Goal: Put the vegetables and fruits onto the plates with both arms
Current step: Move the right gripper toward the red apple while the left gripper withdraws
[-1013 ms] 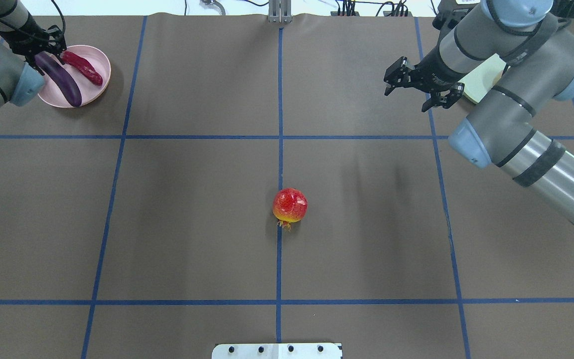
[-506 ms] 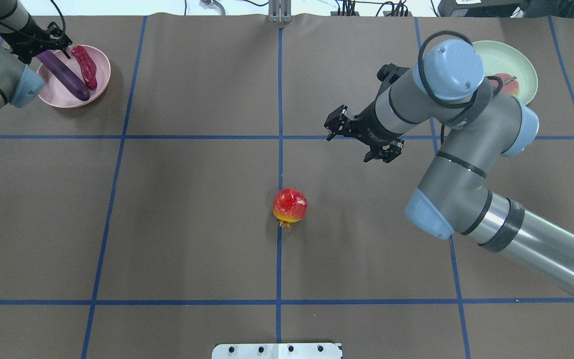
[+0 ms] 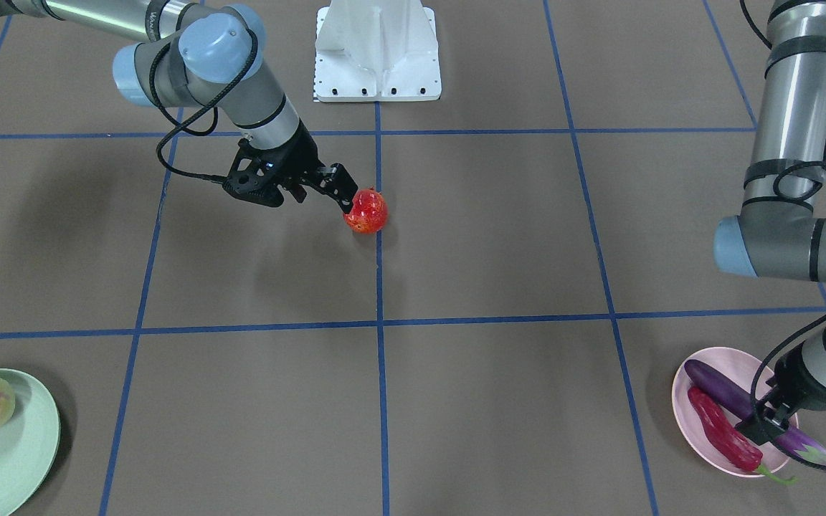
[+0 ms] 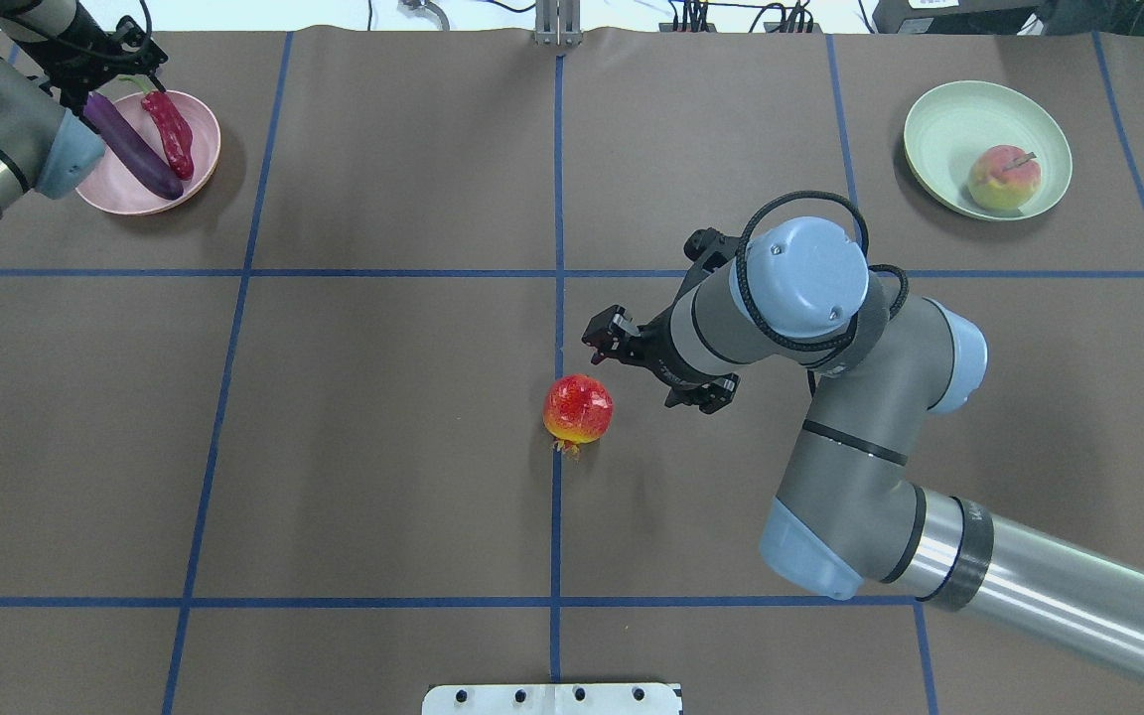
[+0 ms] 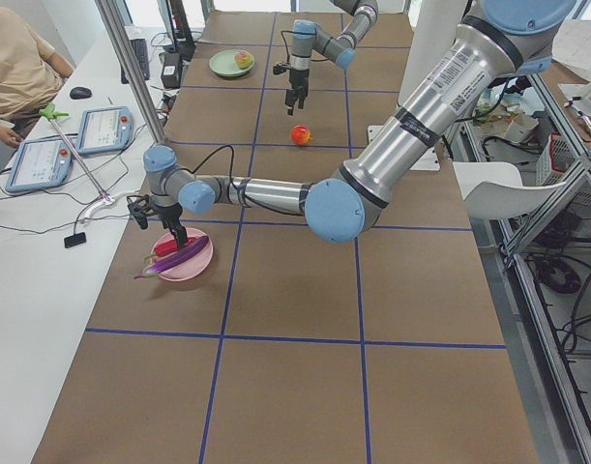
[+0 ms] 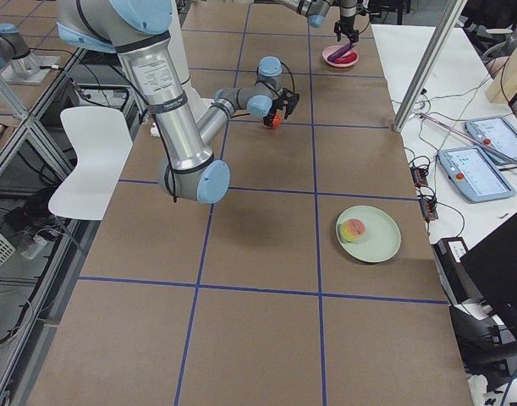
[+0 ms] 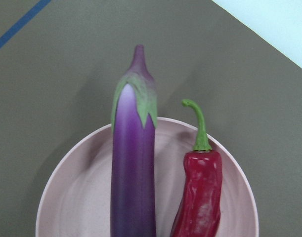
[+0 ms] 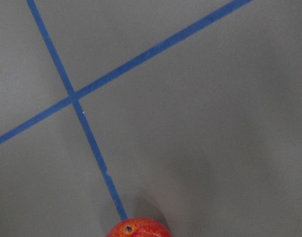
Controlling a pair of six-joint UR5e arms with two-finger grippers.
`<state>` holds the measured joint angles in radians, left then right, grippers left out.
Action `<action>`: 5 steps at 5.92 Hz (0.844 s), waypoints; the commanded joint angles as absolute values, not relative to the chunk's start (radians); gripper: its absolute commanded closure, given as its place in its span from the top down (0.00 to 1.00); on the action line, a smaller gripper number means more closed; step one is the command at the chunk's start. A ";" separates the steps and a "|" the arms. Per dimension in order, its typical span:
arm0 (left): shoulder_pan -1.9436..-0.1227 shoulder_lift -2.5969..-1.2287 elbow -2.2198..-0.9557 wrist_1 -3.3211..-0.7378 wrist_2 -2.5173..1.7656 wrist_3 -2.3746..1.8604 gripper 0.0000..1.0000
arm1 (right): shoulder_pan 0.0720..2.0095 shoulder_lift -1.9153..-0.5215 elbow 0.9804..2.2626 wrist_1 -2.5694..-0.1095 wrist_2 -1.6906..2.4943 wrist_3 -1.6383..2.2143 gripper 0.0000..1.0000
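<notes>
The red pomegranate (image 4: 579, 407) (image 3: 366, 210) lies at the table's middle on a blue line. My right gripper (image 4: 643, 369) (image 3: 323, 195) is open and empty, just right of it and slightly above. The wrist view shows only the pomegranate's top (image 8: 136, 228). The peach (image 4: 1004, 177) sits in the mint green plate (image 4: 939, 129). The purple eggplant (image 4: 130, 149) (image 7: 133, 168) and red chili pepper (image 4: 170, 134) (image 7: 200, 197) lie side by side in the pink plate (image 4: 110, 187). The eggplant's calyx end overhangs the rim. My left gripper (image 4: 105, 65) (image 3: 764, 424) is open above that end.
The white base block (image 3: 377, 50) stands at the robot's edge of the table. Blue tape lines (image 4: 557, 199) divide the brown surface into squares. An operator's desk with tablets (image 5: 102, 130) runs along the far side.
My right arm swung from the green plate down to the pomegranate's side, gripper still open. My left gripper let the eggplant down into the pink plate and drew back from it.
</notes>
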<state>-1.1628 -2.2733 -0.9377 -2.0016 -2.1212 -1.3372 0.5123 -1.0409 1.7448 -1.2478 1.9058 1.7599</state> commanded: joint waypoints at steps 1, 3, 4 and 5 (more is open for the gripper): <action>-1.160 -2.266 -0.992 -1.994 -2.176 -1.359 1.00 | 0.441 -1.028 1.741 -1.246 1.833 1.815 1.00; -1.160 -2.104 -1.256 -2.003 -2.295 -1.344 1.00 | 0.434 -1.026 1.730 -1.243 1.830 1.815 1.00; -1.161 -2.015 -1.398 -2.002 -2.318 -1.303 1.00 | 0.434 -1.026 1.723 -1.238 1.830 1.813 1.00; -1.160 -1.908 -1.533 -2.000 -2.324 -1.216 1.00 | 0.433 -1.025 1.714 -1.235 1.830 1.812 1.00</action>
<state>-1.1603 -2.0068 -1.3987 -2.0014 -2.3118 -1.2835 0.4342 -1.0258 1.7221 -1.2382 1.8304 1.8130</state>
